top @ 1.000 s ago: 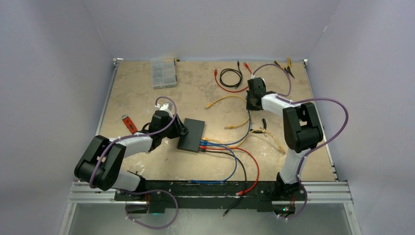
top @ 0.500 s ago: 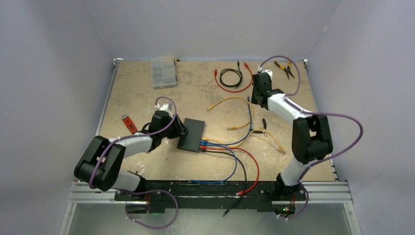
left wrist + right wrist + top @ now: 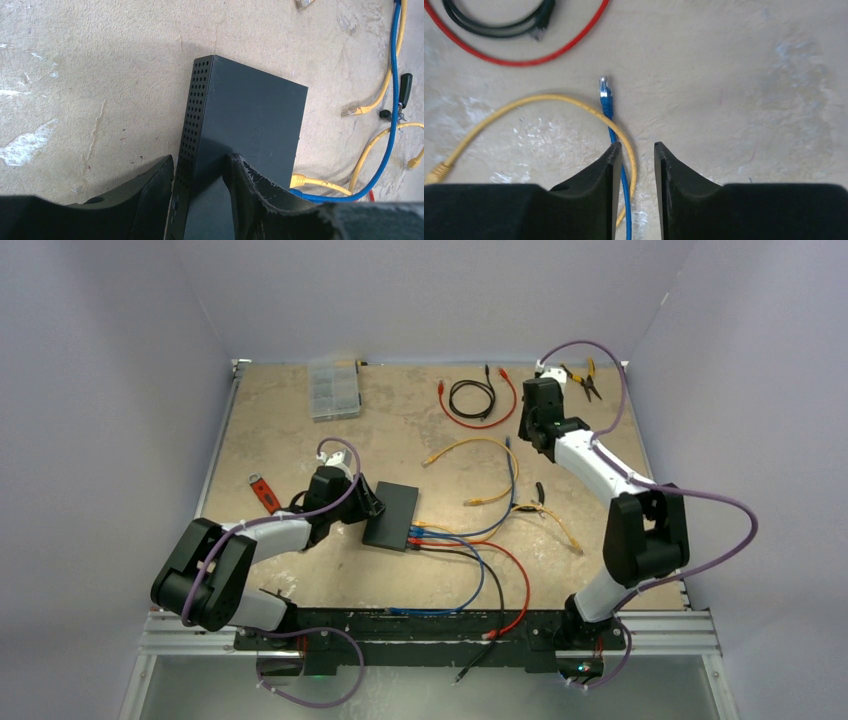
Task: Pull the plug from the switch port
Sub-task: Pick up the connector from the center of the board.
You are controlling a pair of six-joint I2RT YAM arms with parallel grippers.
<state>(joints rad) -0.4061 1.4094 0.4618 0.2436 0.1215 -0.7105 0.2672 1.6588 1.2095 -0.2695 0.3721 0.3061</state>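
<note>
My right hand (image 3: 637,146) has just let go. A second ago it was pressed together near the middle of the bench (image 3: 280,440). Now it has swung toward the far right corner and its fingers stand spread, with a blue and a yellow cable showing between them. The blue plug (image 3: 604,89) lies loose on the surface just ahead of the fingertips, its cable trailing back under the hand and crossing a yellow cable (image 3: 524,102). I take that to mean this plug is out of its port and dropped well clear of it. My work with the plug is not done yet.

My left hand (image 3: 200,159) has not moved. It pinches the near end of the switch (image 3: 250,115), one finger against the vented side and the other over the top face. The switch sits flat, left of centre. Yellow, blue, red and black leads still gather at its socket edge, though I cannot tell from here which are truly seated.

Room is tight for the right hand. The bench's far rim and the right wall are close, the pliers (image 3: 585,380) lie just beside the wrist, and the coiled red and black leads (image 3: 470,400) lie to its left. The open way is back toward the middle, lifting first so I do not drag the loose cables. The left side has free bench up to the clear compartment box (image 3: 334,388).
</note>
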